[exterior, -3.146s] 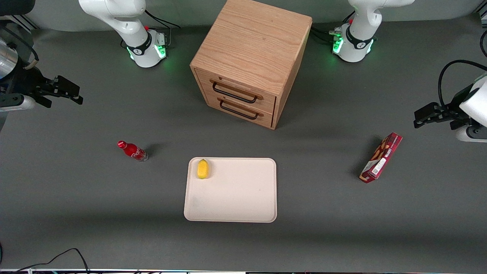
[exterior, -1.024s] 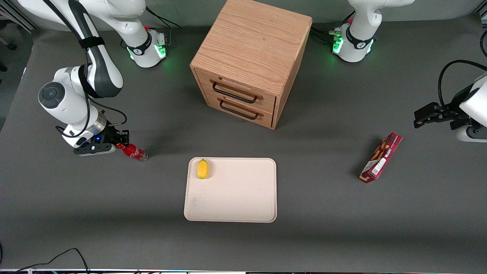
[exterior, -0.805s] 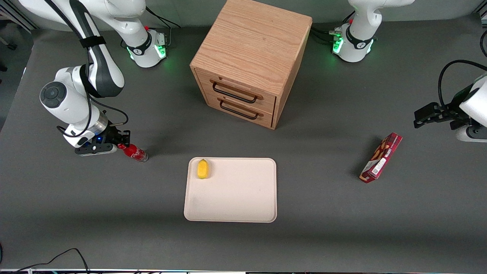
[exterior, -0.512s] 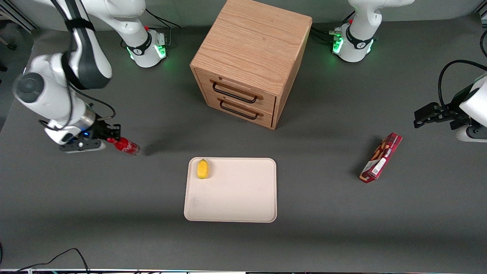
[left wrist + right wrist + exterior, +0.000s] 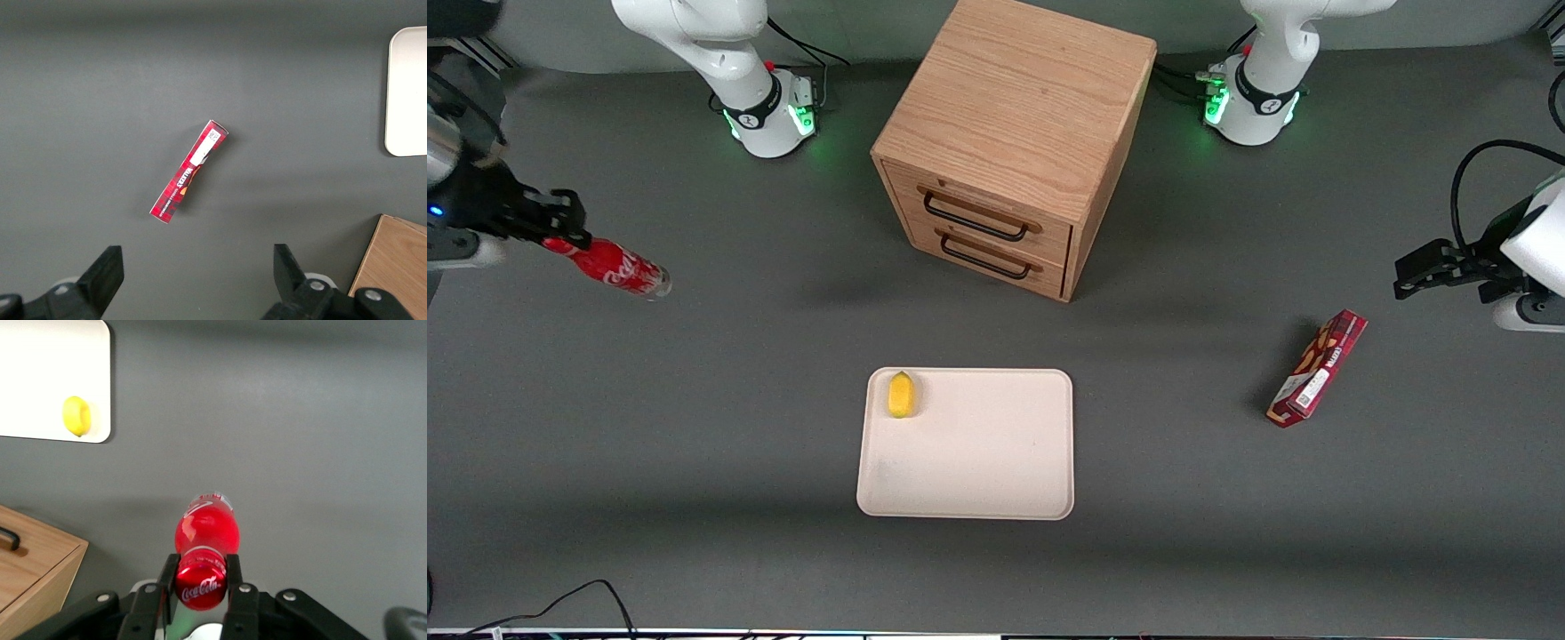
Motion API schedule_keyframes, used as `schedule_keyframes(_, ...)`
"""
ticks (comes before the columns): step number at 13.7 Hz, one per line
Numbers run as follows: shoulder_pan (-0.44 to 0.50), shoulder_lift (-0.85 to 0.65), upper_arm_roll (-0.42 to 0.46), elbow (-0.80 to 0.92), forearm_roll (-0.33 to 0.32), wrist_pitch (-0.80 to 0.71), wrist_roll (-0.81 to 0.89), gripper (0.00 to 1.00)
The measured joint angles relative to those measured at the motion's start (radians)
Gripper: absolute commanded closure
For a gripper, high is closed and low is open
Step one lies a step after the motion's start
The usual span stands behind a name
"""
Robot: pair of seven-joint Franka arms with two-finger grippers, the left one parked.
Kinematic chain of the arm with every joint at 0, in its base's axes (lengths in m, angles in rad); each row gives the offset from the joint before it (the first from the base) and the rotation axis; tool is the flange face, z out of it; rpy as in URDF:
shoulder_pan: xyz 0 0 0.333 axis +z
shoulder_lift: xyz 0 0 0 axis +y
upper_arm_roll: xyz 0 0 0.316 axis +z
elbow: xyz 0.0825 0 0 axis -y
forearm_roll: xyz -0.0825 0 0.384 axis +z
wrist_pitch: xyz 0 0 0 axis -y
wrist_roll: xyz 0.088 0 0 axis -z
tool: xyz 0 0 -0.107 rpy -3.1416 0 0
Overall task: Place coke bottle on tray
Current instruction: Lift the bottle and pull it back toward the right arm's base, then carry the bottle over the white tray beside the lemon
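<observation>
The coke bottle is a small slim red bottle with white script lettering, a red cap and a clear base. It hangs in the air at the left edge of the front view, tilted, cap end clamped in the gripper. The tray is a large flat cream-white rectangle with rounded corners, lying at lower centre of that view.

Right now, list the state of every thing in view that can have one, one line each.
coke bottle: capped, lifted clear of the table, held by its neck.
gripper: fingers shut on the bottle neck, raised at the working arm's end of the table.
tray: flat on the table, holding only the lemon.
cabinet: both drawers shut.
snack box: closed, on the table.
</observation>
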Motion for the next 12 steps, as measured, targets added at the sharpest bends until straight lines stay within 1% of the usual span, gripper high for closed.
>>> schedule_keyframes(2,0.01,0.086,0.007,0.087,0.001,-0.022,0.042,1.0)
schedule_keyframes(3,0.033,0.146,0.009,0.128,0.001,-0.02,0.081,1.0)
schedule_keyframes(6,0.162,0.357,0.01,0.271,0.0,0.027,0.245,1.0)
schedule_keyframes(9,0.307,0.529,0.007,0.335,-0.005,0.205,0.458,1.0)
schedule_keyframes(11,0.362,0.624,0.005,0.346,-0.015,0.326,0.535,1.0)
schedule_keyframes(12,0.375,0.663,0.005,0.351,-0.034,0.375,0.559,1.0)
